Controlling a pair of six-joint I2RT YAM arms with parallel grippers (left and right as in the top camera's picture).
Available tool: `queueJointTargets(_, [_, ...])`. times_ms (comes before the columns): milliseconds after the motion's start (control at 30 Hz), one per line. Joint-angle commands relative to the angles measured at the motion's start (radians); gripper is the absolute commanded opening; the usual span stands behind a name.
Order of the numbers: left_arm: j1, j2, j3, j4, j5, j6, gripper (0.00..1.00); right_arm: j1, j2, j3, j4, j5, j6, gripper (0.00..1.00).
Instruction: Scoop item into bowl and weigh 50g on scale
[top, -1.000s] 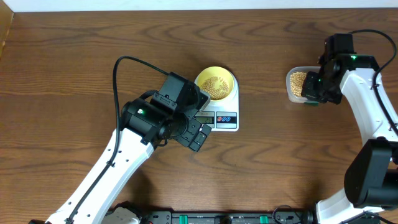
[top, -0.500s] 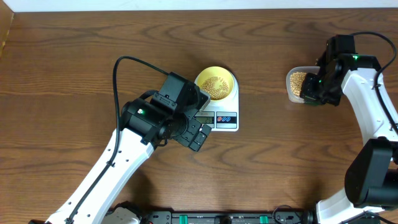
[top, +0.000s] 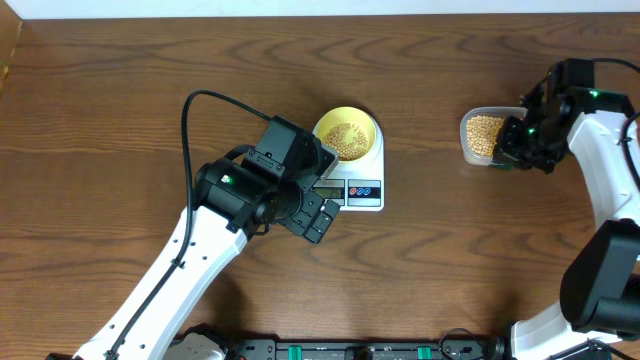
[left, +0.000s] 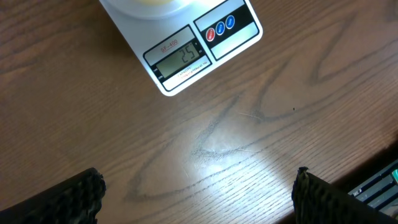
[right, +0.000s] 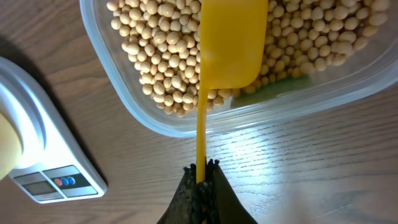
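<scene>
The wooden table (top: 120, 100) carries one white flat kitchen scale (top: 377, 168), one small round pale-yellow bowl (top: 348, 113), one clear rounded plastic tub (top: 465, 150) near its right edge, and one bright yellow plastic scoop (right: 227, 43). The scale shows one grey display (left: 180, 61) and three round buttons (left: 217, 31), one red and two blue. The small round tan beans (right: 155, 56) are too many to count, lying in two lots.

On my feed the left arm (top: 185, 250) and the right arm (top: 600, 165) both have smooth white shells, with black joint housings that each carry a small green light (top: 226, 180). A black cable (top: 190, 110) loops off the left arm. The left gripper (left: 196, 199) has black fingers (left: 81, 196) with a studded, ridged texture.
</scene>
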Motion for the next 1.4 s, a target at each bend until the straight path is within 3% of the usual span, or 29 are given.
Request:
queueJointTargets(0, [-0.001,-0.008,0.013,-0.002,-0.003,0.002,0.98,-0.011,0.009,-0.008,-0.008,-0.097,-0.035,0.01])
queueJointTargets(500, [-0.001,-0.008,0.013,-0.002,-0.003,0.002,0.98,-0.021,0.009,-0.008,-0.004,-0.145,-0.061,0.01])
queueJointTargets(1367, [-0.001,-0.008,0.013,-0.002,-0.003,0.002,0.98,-0.178,0.009,-0.137,0.136,-0.469,-0.089,0.01])
